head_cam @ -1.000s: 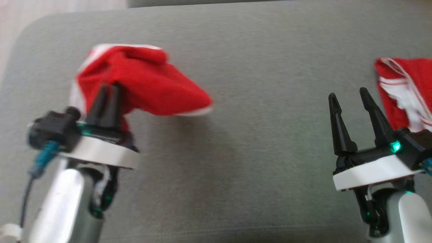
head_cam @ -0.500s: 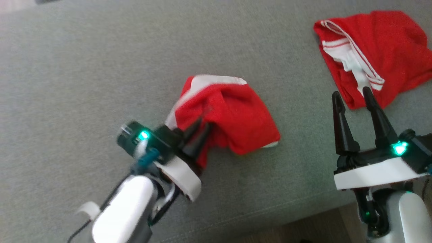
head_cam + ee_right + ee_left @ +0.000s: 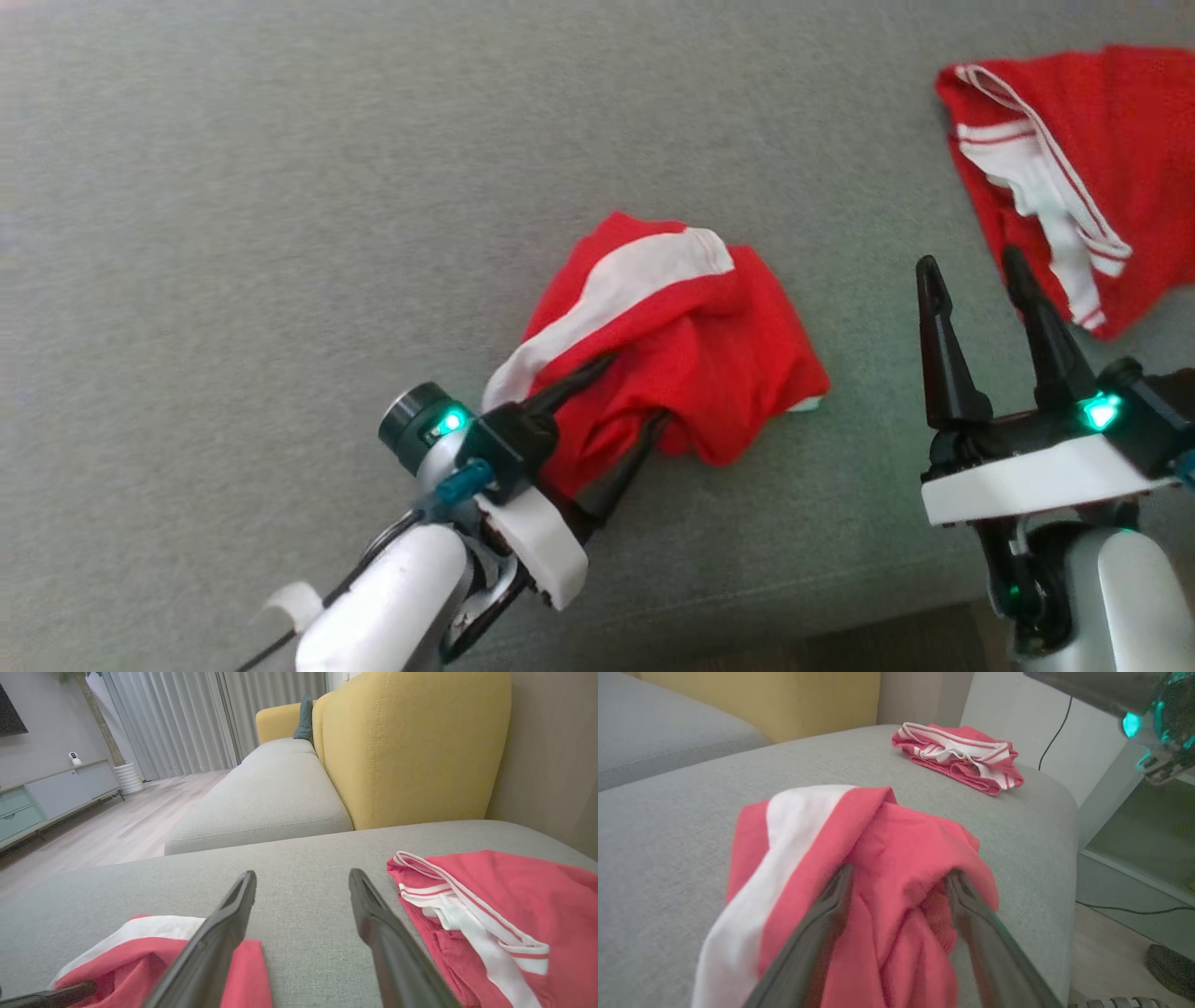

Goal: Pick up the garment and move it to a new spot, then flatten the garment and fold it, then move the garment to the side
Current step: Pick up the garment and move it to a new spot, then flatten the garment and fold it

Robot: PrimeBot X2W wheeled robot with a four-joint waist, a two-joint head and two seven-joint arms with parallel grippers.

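Crumpled red garment with a white band (image 3: 728, 355) is laid on the grey fabric cushion (image 3: 280, 233), straddled by the left gripper's (image 3: 635, 390) spread, unclamped fingers; the right gripper (image 3: 969, 261) is open, empty.

Red garment (image 3: 728, 345) with a broad white band running diagonally across its upper left side, crumpled into a loose bunched heap, not yet flattened, lying on the grey cushion (image 3: 280, 233) just below centre of the head frame, white edge peeking out at its lower right.
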